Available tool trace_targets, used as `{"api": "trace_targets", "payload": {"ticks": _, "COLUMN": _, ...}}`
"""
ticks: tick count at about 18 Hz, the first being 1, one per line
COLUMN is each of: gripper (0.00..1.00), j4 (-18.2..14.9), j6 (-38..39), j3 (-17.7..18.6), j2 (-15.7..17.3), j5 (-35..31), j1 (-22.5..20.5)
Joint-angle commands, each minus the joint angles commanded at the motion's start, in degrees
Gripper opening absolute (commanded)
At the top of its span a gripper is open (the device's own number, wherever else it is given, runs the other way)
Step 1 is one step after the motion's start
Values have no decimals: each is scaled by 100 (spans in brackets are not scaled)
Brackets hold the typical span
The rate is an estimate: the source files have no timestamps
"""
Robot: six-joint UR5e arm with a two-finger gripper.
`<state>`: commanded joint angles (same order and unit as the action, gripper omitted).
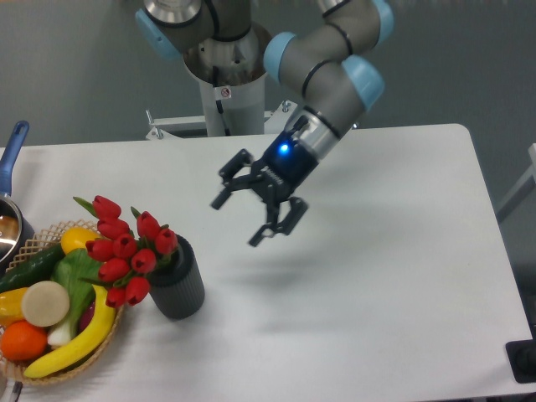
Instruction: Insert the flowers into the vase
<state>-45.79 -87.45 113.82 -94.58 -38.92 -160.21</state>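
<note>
tool [241, 218] hangs spread and empty over bare table [377, 276], apart from flowers [126, 251] in vase [178, 289].

We see a grey-jointed arm [322, 79] with light-blue caps and a silver tube, a dark-blue wrist lit by a small blue light, ending in a black two-finger gripper [240, 219].

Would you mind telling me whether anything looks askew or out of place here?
The flowers sit in the vase but lean hard left, their heads hanging over the wicker basket instead of standing upright. The gripper is open and apart.
</note>
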Motion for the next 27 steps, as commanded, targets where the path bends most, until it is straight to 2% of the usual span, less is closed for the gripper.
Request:
{"api": "trace_targets", "payload": {"ticks": 2, "gripper": 100, "j4": -18, "j6": 113, "j3": -175, "j2": 123, "j5": -343, "j1": -211}}
{"api": "trace_targets", "payload": {"ticks": 6, "gripper": 100, "j4": -79, "j6": 369, "j3": -404, "j2": 431, "j5": -1555, "j1": -554}}
{"api": "trace_targets", "payload": {"ticks": 7, "gripper": 100, "j4": -175, "j6": 352, "j3": -457, "j2": 440, "j5": -1714, "j1": -590}}
{"api": "trace_targets", "payload": {"ticks": 9, "gripper": 100, "j4": -368, "j6": 317, "j3": -633, "j2": 676, "j5": -2188, "j1": -572}}
{"api": "trace_targets", "payload": {"ticks": 11, "gripper": 100, "j4": -684, "j6": 37, "j3": -747, "j2": 791, "j5": -2654, "j1": -590}}
{"api": "trace_targets", "payload": {"ticks": 12, "gripper": 100, "j4": -1016, "j6": -417, "j3": -800, "j2": 888, "j5": -2996, "j1": -607}}
{"api": "trace_targets", "payload": {"ticks": 16, "gripper": 100, "j4": -2010, "j6": -1772, "j3": -1142, "j2": 1011, "j5": -3868, "j1": -782}}
{"api": "trace_targets", "payload": {"ticks": 18, "gripper": 100, "j4": -2328, "j6": -2327, "j3": -1248, "j2": 1047, "j5": -3948, "j1": -976}}
{"api": "trace_targets", "payload": {"ticks": 21, "gripper": 100, "j4": -2531, "j6": -2636, "j3": -1275, "j2": 1117, "j5": -4001, "j1": -1169}}
{"api": "trace_targets", "payload": {"ticks": 24, "gripper": 100, "j4": -2646, "j6": -2952, "j3": -1266, "j2": 1179, "j5": -4019, "j1": -1424}}
{"api": "trace_targets", "payload": {"ticks": 27, "gripper": 100, "j4": -2663, "j6": -2944, "j3": -1275, "j2": 1196, "j5": -4010, "j1": -1442}}
